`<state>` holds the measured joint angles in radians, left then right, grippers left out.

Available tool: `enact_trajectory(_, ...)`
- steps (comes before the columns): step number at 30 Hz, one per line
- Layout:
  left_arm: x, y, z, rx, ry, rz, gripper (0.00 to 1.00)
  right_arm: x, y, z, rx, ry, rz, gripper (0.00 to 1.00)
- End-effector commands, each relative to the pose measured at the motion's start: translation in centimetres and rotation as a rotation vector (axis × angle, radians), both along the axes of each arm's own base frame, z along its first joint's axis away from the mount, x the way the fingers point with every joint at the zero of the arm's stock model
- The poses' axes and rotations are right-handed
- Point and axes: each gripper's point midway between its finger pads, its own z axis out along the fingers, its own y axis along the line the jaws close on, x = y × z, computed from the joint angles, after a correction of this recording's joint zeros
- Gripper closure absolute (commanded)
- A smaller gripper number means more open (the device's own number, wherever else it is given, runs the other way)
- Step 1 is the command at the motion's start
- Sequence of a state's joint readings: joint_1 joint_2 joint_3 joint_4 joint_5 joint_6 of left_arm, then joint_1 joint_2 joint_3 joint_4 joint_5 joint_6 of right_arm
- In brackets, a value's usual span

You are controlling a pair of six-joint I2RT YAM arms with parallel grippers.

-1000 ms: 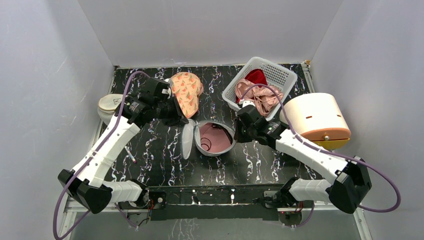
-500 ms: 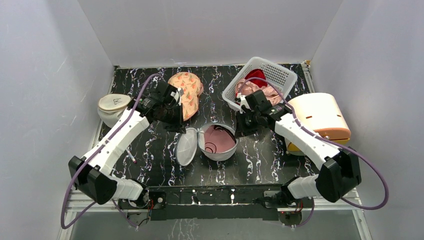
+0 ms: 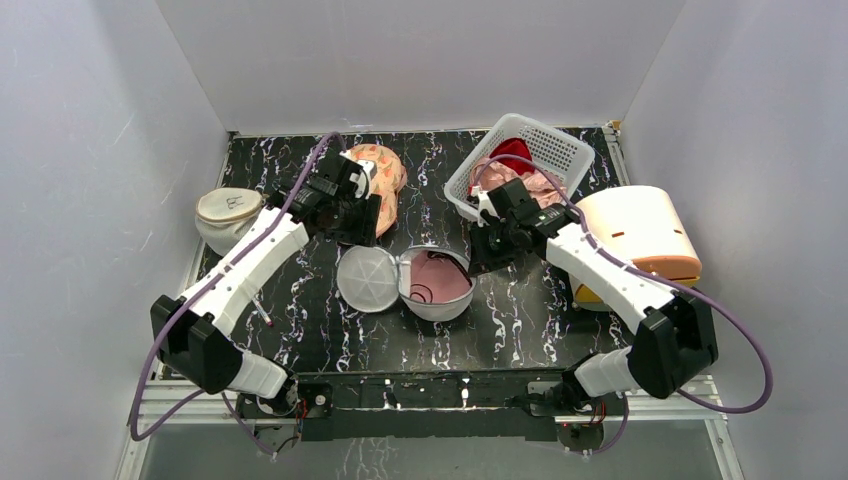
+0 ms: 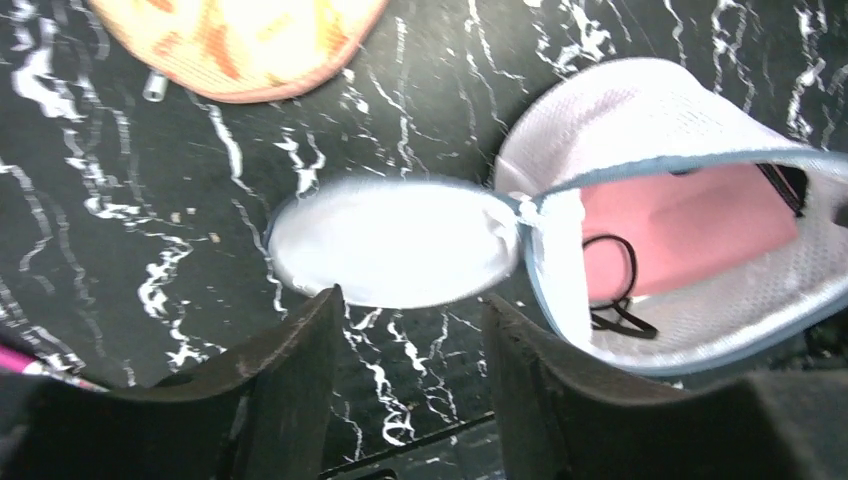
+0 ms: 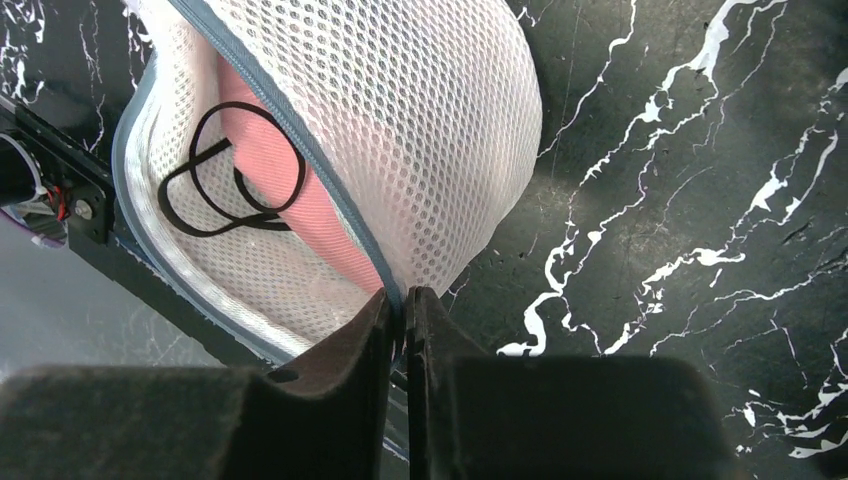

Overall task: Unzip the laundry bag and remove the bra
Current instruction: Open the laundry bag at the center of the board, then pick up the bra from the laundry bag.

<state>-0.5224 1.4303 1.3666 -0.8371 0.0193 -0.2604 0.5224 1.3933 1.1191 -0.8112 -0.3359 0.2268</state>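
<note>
Top external: cream pouch (image 3: 226, 220) mark (image 3: 233, 203) illegible, maybe letters; laundry bag (image 3: 437, 288) open.

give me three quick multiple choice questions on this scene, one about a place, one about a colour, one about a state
1. Where does the white basket stand?
A. at the back right of the table
B. at the near left corner
C. in the middle, between the arms

2. What colour is the bra inside the laundry bag?
A. green
B. pink, with thin black straps
C. blue

3. How is the right gripper?
A. open above the basket
B. open, touching nothing
C. shut on the laundry bag's rim

Answers:
1 A: the top view shows it far back on the right, beyond the bag.
2 B: both wrist views show pink fabric and black loops through the open zip.
3 C: in the right wrist view its fingers are pressed together on the mesh edge.
</note>
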Motion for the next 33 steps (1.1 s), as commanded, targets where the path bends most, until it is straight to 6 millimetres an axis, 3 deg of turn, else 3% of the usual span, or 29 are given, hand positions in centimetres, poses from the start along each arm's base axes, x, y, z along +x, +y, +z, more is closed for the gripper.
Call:
enact_trajectory(1, 1.3, 3.1, 2.6, 0.117, -0.137, 0.037, 0.44, 1.1, -0.1, 2.4, 0.034, -0.111, -0.035, 0.87)
enact_trajectory(6, -1.5, 0.9, 2.6, -0.059, -0.078, 0.014, 0.31, 1.6, -0.6, 3.2, 0.021, -0.150, -0.059, 0.70)
enact_trajectory(12, -5.6, -4.4, 1.2, -0.468, 0.070, 0.022, 0.29, 1.5, -0.6, 4.5, 0.041, -0.189, -0.050, 0.55)
enact_trajectory(16, -6.1, -5.9, 0.7, -0.661, 0.102, 0.125, 0.22, 1.4, 0.0, 6.0, 0.079, -0.208, -0.040, 0.49)
enact_trajectory(21, -6.0, -7.4, 0.1, -0.800, 0.154, 0.182, 0.22, 0.7, 0.8, 7.4, 0.095, -0.242, -0.027, 0.42)
enact_trajectory(27, -5.5, -8.5, -1.1, -0.842, 0.205, 0.189, 0.36, -0.1, 2.7, 8.5, 0.102, -0.271, 0.006, 0.36)
enact_trajectory(33, -6.3, -7.8, -3.5, -0.766, 0.245, 0.189, 0.49, -0.9, 6.7, 9.8, 0.132, -0.310, 0.067, 0.29)
